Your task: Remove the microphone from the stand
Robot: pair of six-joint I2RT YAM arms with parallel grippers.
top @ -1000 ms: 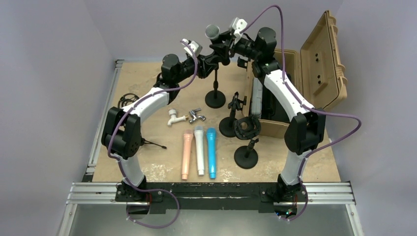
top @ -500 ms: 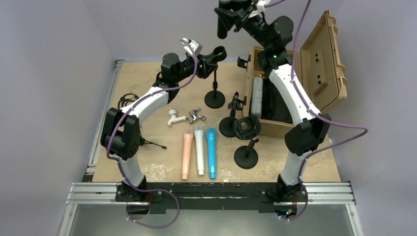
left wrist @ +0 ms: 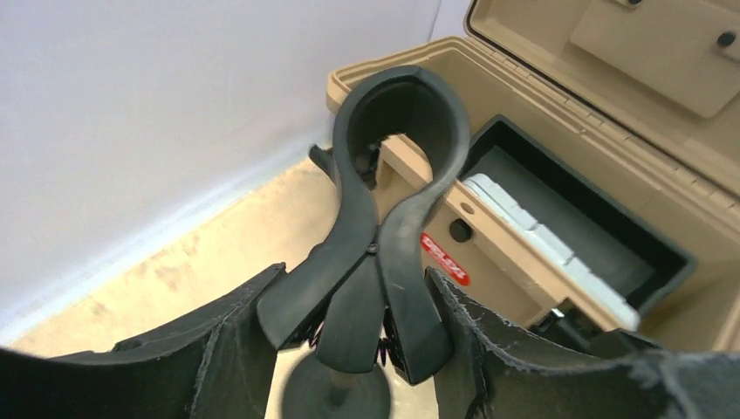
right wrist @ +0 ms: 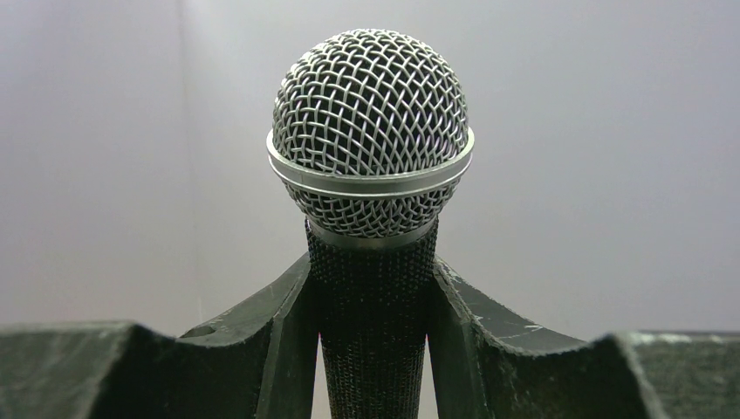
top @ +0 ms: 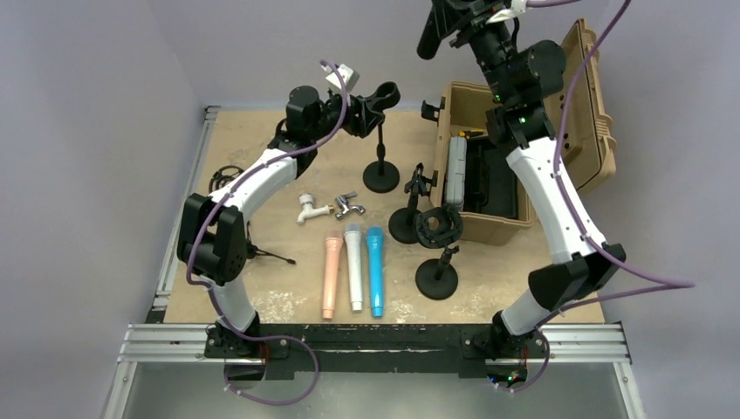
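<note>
My right gripper [right wrist: 371, 305] is shut on the black microphone [right wrist: 371, 227] with a silver mesh head, and holds it high in the air at the top of the top view [top: 429, 35], well clear of the stand. My left gripper [left wrist: 349, 314] is opening around the handles of the stand's black clip [left wrist: 384, 201], whose ring is empty. The stand [top: 381, 170] has a thin pole and a round black base on the table; its clip [top: 381, 94] shows beside my left gripper [top: 356, 112].
An open tan case [top: 558, 113] stands at the back right. Two more black stands [top: 436, 275] sit near it. Pink, white and blue microphones [top: 353, 266] lie side by side in the middle front. A white tap and a metal fitting [top: 327, 208] lie left of the stand.
My right arm has lifted the microphone out of the clip and carried it up and to the right. My left gripper has stayed on the clip.
</note>
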